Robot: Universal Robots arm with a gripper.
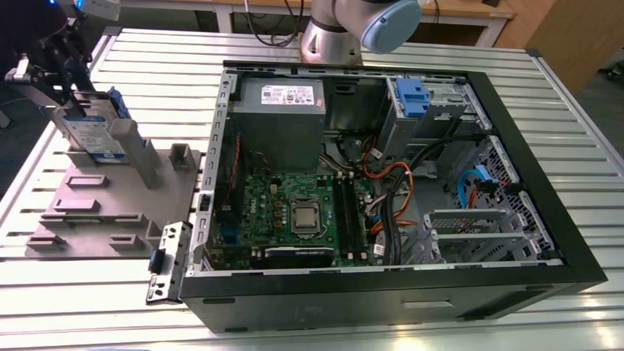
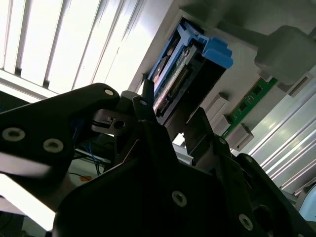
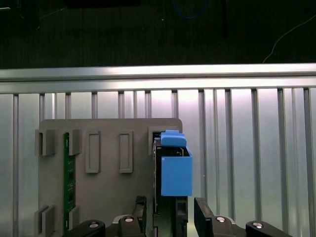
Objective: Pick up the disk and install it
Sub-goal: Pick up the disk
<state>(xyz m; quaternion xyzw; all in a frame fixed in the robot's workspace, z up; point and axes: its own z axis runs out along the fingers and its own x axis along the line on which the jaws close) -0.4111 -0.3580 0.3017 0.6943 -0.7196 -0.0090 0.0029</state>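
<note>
While the black two-fingered gripper (image 3: 170, 210) straddles it with jaws apart, seemingly not clamping, the flat silver-grey disk with blue plastic side rails (image 3: 175, 173) stands upright in a slot of the grey slotted fixture plate (image 3: 108, 192) on the ribbed aluminium table (image 3: 247, 148).

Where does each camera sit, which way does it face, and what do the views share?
Exterior view: high off the arm, looking down on the open computer case, the grey fixture and the disk; the arm shows at its upper joint.
First wrist view: on the wrist, looking squarely at the fixture's face; the gripper straddles the disk, open.
Second wrist view: on the wrist, looking obliquely along the gripper's black body at the disk.
Shared: all three show the disk standing in the fixture.
</note>
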